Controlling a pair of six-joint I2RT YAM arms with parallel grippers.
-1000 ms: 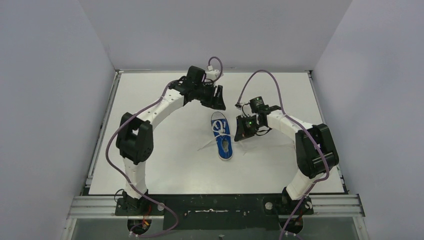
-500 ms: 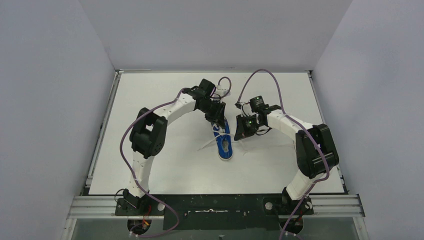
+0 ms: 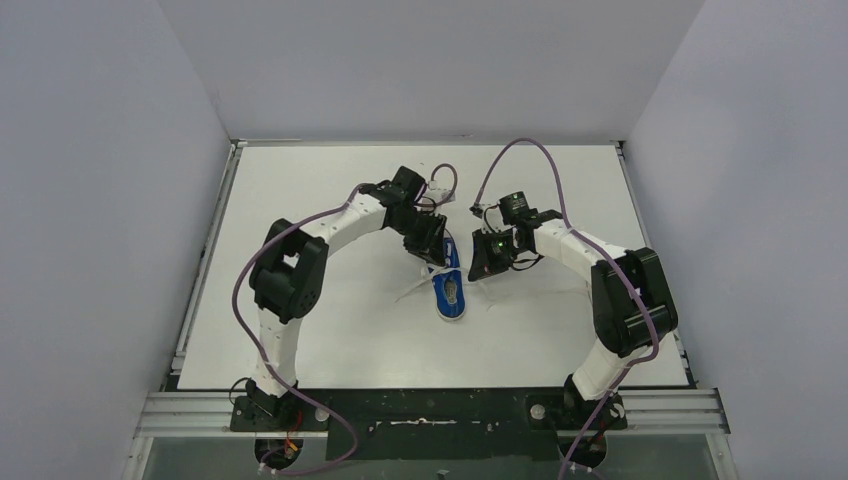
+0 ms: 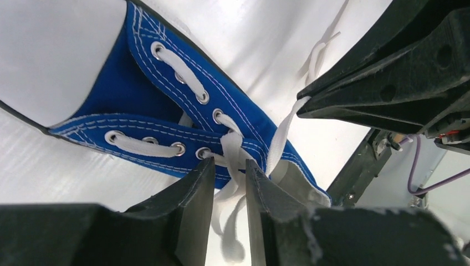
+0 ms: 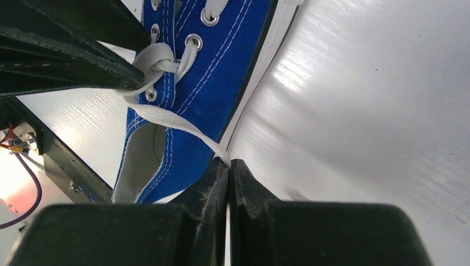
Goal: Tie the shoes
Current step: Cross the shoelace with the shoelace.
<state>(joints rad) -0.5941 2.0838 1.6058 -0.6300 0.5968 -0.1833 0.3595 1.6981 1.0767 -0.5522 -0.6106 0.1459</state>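
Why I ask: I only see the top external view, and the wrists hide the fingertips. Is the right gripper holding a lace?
Observer: Yes. The right gripper is shut on a white lace end, which runs left to the top eyelets of the blue sneaker.
Operator: And the left one?
Observer: The left gripper straddles the lace crossing at those eyelets, its fingers narrowly apart. I can't tell whether it pinches.

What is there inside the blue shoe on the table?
Only a pale insole shows inside the blue shoe, near the heel; no object lies there. The front part is covered by the white laces and the left arm.
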